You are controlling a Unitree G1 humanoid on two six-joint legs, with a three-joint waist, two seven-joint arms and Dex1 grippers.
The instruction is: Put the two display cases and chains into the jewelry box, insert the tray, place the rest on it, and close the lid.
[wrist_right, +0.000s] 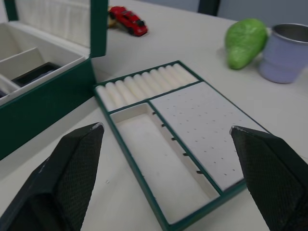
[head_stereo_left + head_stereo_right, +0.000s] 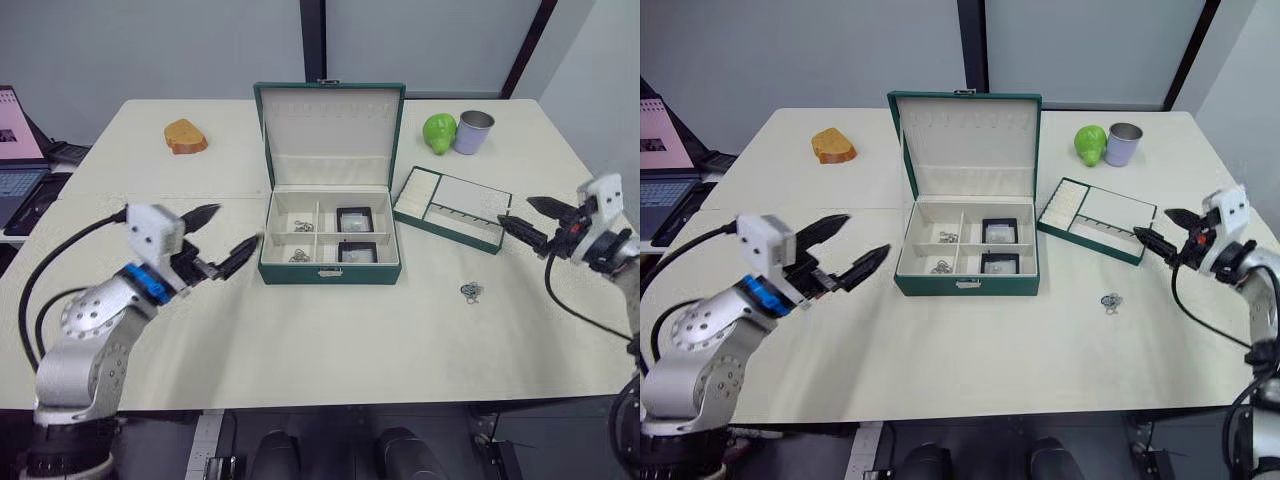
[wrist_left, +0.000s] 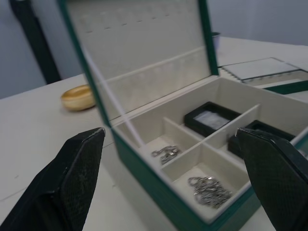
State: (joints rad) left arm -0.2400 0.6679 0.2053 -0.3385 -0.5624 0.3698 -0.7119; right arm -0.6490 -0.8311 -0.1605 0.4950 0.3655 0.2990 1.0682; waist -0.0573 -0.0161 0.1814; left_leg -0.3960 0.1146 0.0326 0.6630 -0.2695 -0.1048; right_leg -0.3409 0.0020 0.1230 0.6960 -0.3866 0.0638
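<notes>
Left gripper (image 2: 222, 245): jaws wide, level above the counter (image 2: 300, 340), pointing at the jewelry box (image 2: 329, 272).
Right gripper (image 2: 528, 220): jaws wide, facing the tray (image 2: 452, 208) beside the box.
Box: lid (image 2: 329, 135) upright; two display cases (image 2: 354, 219), two chains (image 3: 210, 190) inside.
Counter: one chain (image 2: 471, 292) loose.
Right wrist view: red toy car (image 1: 128, 20).

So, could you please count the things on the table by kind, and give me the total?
Jewelry box: 1
Tray: 1
Display cases, both in the box: 2
Chains, two in the box and one on the table: 3
Green pear-like fruit: 1
Metal cup: 1
Bread-like piece: 1
Red toy car: 1
Total: 11
</notes>
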